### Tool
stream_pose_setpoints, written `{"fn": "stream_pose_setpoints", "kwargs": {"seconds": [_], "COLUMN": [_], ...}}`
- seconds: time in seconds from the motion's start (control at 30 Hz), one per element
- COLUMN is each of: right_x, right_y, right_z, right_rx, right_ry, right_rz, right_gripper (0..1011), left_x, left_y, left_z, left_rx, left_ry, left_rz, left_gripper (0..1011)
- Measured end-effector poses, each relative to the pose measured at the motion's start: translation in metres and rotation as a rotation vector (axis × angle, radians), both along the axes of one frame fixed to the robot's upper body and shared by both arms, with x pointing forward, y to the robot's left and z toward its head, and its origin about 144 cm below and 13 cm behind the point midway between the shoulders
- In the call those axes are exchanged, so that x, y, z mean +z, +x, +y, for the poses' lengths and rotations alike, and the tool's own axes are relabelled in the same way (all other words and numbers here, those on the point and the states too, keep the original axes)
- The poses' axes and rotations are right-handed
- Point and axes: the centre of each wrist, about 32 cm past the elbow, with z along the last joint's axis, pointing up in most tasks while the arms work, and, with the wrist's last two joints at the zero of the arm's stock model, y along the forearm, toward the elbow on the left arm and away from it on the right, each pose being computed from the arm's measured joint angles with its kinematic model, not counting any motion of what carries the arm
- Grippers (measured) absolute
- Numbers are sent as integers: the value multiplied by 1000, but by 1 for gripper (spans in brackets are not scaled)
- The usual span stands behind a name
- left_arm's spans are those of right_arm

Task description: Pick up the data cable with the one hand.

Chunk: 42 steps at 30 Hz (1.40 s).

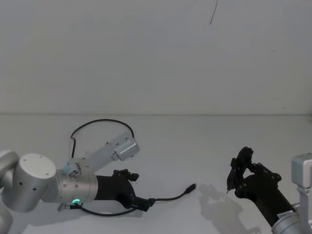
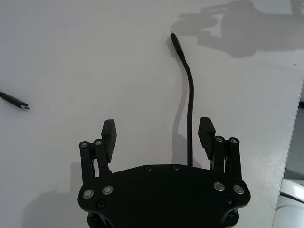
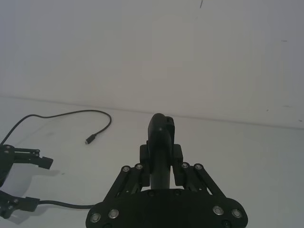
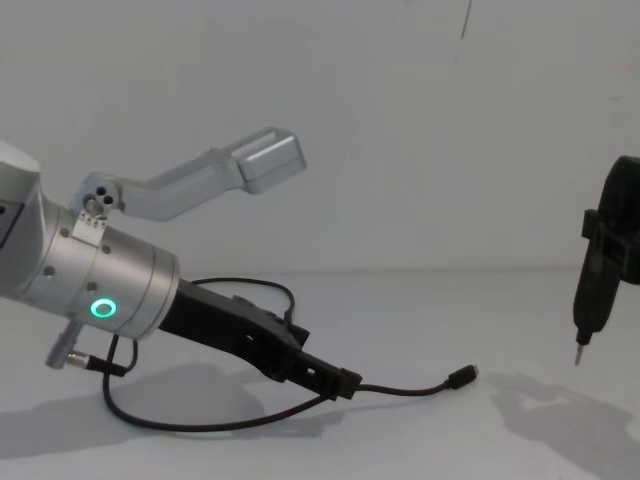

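Note:
The data cable is a thin black cord lying on the white table, with a loop behind my left arm and a small plug at its near end. My left gripper, black on a silver wrist with a green ring, is low over the table and open. In the left wrist view the cable runs between the fingers of the left gripper, close to one finger. The chest view shows the cable leading out past the left gripper. My right gripper hangs to the right, shut on a black tool with a metal tip.
The white table meets a plain white wall behind. The cable's other plug lies off to one side of the left gripper. The right wrist view shows the cable's loop and the left gripper farther off.

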Motion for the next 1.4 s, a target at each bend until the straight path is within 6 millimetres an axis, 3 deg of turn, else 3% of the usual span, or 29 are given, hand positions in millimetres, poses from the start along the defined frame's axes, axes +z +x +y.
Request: {"fn": "stream_pose_setpoints", "kwargs": {"seconds": [1.17,1.4], "right_x": [0,0], "right_y": [0,0], "right_z": [0,0], "right_rx": [0,0], "right_ry": [0,0], "right_rz": [0,0], "right_gripper": [263,263], "left_x": [-4,-4], "left_y": [-4,-5], "left_z": [-18,-19], "left_rx": [3,4], "left_ry": [55,61], "left_rz": [-6,-7], "left_gripper": [1001,846]}}
